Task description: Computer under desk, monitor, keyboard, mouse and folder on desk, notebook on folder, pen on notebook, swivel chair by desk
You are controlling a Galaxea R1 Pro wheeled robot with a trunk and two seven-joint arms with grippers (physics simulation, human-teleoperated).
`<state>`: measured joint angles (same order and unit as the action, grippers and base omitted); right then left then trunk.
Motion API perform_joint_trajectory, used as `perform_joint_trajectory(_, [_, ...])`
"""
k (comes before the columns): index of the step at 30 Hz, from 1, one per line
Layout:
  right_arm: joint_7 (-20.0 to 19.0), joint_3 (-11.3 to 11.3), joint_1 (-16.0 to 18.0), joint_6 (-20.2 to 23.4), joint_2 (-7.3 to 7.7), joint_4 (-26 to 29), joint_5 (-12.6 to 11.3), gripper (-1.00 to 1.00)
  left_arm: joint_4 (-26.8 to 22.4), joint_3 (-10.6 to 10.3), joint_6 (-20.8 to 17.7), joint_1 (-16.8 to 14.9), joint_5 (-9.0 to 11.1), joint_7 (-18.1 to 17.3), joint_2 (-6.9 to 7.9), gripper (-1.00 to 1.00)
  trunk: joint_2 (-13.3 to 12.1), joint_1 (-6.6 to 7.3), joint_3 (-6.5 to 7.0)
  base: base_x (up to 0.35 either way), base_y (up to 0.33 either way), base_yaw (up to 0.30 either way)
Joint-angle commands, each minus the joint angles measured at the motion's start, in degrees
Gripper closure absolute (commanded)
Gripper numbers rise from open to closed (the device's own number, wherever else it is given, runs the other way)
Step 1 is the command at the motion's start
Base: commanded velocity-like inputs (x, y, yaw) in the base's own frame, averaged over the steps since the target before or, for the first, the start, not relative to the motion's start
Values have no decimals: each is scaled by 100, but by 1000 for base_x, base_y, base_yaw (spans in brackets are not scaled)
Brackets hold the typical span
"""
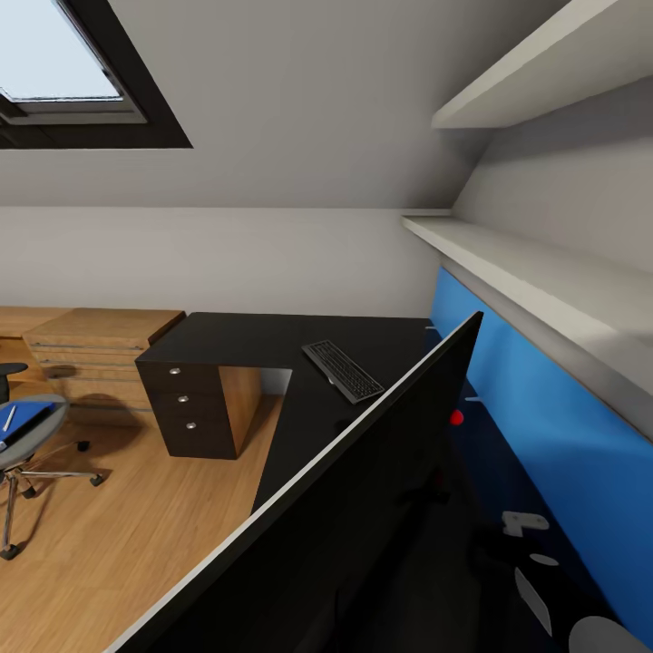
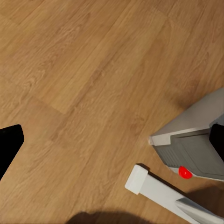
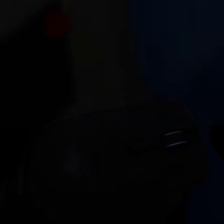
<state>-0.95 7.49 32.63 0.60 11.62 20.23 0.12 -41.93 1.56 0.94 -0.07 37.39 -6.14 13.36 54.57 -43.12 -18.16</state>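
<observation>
Monitor (image 1: 363, 508) close across the desk (image 1: 245, 340); left hand (image 2: 112, 149) floorward, fingers spread wide, empty; right hand's grip untellable.

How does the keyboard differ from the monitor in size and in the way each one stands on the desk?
The keyboard lies flat on the black desk, while the monitor stands upright on its edge. The keyboard looks small and far from the camera, while the monitor is wide and crosses the near part of the head view. The keyboard shows rows of keys; the monitor shows a plain dark face. Both are dark and rectangular.
</observation>
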Motion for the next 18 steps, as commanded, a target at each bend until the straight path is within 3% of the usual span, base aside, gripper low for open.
perform_joint_trajectory(1, [-42, 9, -2, 35, 4, -114, 25, -100, 1, 2, 3, -1, 58, -29, 0, -100, 4, -1, -7, 0, 0, 0])
perform_joint_trajectory(18, [-86, 16, -2, 45, 24, -116, 23, -100, 10, 9, 3, -1, 61, -24, 0, -100, 4, -1, -7, 0, 0, 0])
